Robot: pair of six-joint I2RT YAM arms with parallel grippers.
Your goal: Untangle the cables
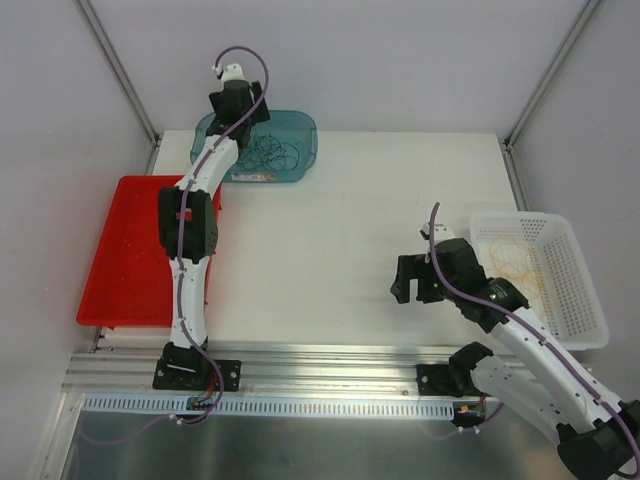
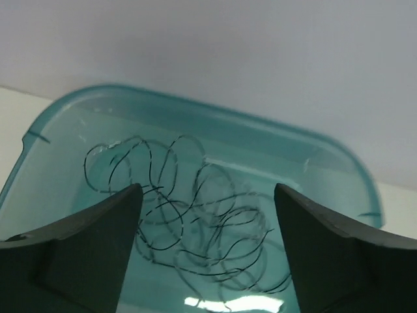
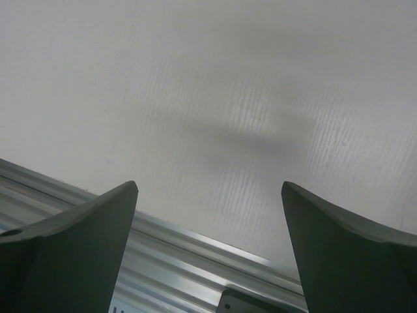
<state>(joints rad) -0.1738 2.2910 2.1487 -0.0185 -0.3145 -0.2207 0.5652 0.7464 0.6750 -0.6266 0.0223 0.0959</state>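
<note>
Left wrist view, left pincer wide open, empty, over dark cables inside teal tub, right pincer far from tub, open, empty.

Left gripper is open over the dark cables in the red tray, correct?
Not quite. The dark cables lie in the teal bin, not a red tray, as the left wrist view shows. The left gripper is open over them.
</note>
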